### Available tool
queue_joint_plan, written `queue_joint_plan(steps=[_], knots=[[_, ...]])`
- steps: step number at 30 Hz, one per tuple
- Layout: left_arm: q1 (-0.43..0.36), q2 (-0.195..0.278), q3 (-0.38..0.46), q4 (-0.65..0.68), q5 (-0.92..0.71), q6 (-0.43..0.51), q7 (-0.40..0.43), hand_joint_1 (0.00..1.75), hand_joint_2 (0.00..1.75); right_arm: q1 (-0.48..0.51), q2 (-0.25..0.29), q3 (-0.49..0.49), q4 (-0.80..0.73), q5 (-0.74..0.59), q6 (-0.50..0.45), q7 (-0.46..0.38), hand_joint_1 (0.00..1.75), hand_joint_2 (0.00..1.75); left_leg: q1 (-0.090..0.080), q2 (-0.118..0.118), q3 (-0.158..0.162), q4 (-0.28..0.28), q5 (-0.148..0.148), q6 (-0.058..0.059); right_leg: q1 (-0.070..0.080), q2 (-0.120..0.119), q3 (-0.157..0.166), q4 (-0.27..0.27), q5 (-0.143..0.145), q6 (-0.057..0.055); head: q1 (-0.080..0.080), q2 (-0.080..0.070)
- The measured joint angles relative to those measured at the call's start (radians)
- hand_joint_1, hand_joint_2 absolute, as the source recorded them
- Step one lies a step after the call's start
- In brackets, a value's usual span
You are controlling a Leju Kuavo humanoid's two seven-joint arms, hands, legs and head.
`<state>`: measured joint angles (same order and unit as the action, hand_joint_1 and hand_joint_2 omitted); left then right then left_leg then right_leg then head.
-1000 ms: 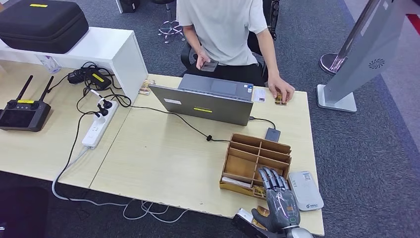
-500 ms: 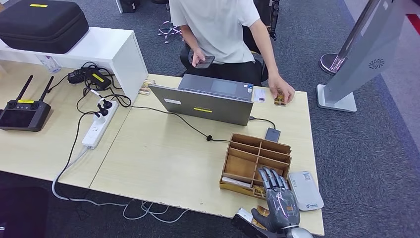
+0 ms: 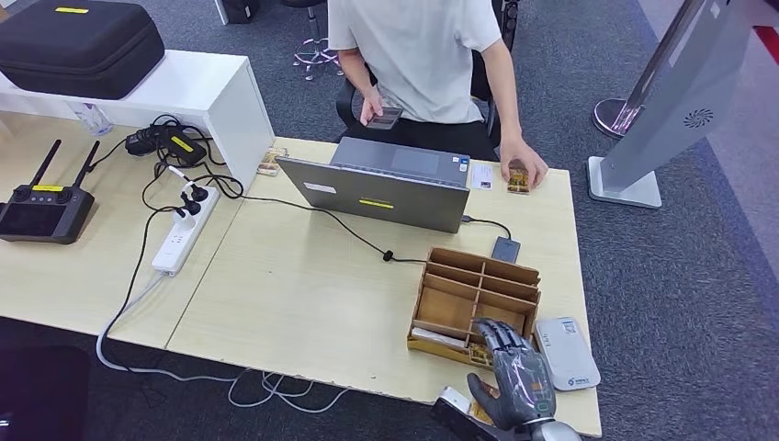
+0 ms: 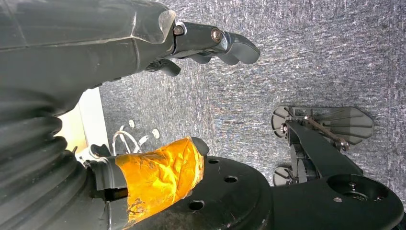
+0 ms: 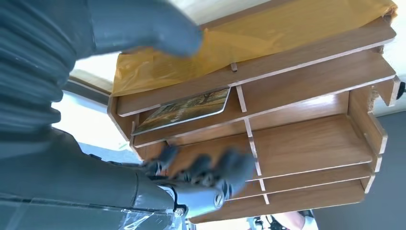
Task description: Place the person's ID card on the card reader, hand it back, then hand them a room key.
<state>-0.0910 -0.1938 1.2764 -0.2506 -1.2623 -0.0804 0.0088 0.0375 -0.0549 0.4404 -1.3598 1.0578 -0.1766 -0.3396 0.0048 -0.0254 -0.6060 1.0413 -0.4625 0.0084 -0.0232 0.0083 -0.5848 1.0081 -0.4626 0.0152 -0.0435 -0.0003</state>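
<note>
Head view count. 1 person [image 3: 418, 55] seated at the upper centre. 1 laptop [image 3: 381, 188] at the centre. 1 wooden organiser [image 3: 473, 299] at the lower right, with 1 picture card [image 5: 184, 109] seen in a slot from the right wrist view. 1 white card reader [image 3: 567, 353] beside it. 1 power strip [image 3: 184, 230] at the left. 1 remote controller [image 3: 44, 209] at the far left. 1 black case [image 3: 78, 46] at the upper left. 2 desks [image 3: 303, 303].

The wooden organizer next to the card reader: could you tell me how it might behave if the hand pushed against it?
The wooden organizer looks like thin plywood with mostly bare compartments, so probably light and apt to slide on the smooth table. Its low, wide shape makes tipping unlikely.
</note>
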Motion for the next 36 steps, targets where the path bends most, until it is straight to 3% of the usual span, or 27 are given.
queue_joint_plan(steps=[21,28,36], knots=[[0.0,0.0,0.0,0.0,0.006,0.0,-0.002,0.0,1.75,-0.003,0.0,-0.011,-0.003,-0.01,-0.003,-0.014,1.75,1.75,0.0,0.0,0.001,0.0,0.0,0.0,0.0,0.0,0.001,0.0,0.0,0.0,0.0,0.0],[0.0,0.0,0.0,0.0,0.002,0.025,-0.042,0.0,1.75,-0.003,0.001,-0.016,-0.003,-0.01,-0.002,-0.013,1.75,1.75,0.0,0.0,0.001,0.0,0.0,0.0,0.0,0.0,0.001,0.0,0.0,0.0,0.0,0.0],[0.0,0.009,-0.002,0.0,-0.018,0.039,-0.029,0.0,1.75,-0.04,0.024,-0.032,-0.004,0.005,0.013,-0.004,1.75,1.75,0.0,0.0,0.0,0.0,0.001,-0.001,0.0,0.0,0.001,0.0,0.001,-0.001,0.0,0.0]])
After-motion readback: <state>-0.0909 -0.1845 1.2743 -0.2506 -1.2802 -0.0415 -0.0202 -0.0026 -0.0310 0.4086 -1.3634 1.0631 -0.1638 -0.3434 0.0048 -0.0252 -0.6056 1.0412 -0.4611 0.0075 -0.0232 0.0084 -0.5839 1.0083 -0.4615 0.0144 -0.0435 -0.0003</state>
